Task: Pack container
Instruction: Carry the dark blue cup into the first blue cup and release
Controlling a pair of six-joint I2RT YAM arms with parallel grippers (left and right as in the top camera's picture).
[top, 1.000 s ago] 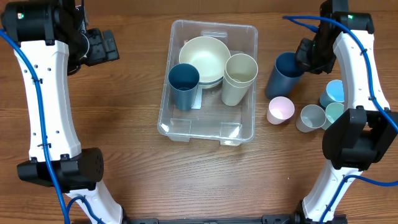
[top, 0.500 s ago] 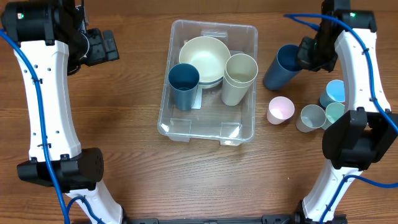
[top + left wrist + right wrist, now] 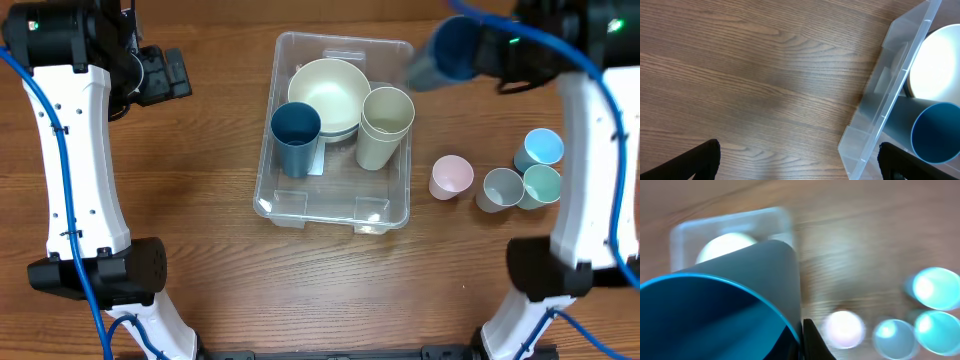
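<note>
Above the far right corner of the container (image 3: 330, 200): blue cup (image 3: 445, 50), pinched at the rim by the right gripper (image 3: 480, 56), jaws closed on its wall. One second back, stood on the counter (image 3: 200, 200) just right of the container, near the loose cups. Now lifted clear and carried toward the far edge and leftward, smeared by motion in both the overhead and right wrist views. Tilted hard, mouth toward the right arm, base toward the container. Everything else as before: same contents, same loose cups, left arm unmoved.

Left gripper (image 3: 178, 73) well left of the container, near the far edge, jaws spread wide, holding nothing.

Inside the container:
- cream bowl (image 3: 328, 92) at the far end
- second blue cup (image 3: 295, 135) upright by the left wall
- cream cup (image 3: 386, 125) upright by the right wall
- near third of the floor bare

Right of the container, all upright: pink cup (image 3: 451, 176) nearest, then grey cup (image 3: 500, 188), green cup (image 3: 541, 185) and light blue cup (image 3: 541, 148), bunched close. Bare wood between the container's right wall and the pink cup. Broad open wood left of the container and along the near edge.

Container flat on the counter at centre, mouth up. Long axis far to near, short ends facing the far and near edges, roughly square to the counter.
</note>
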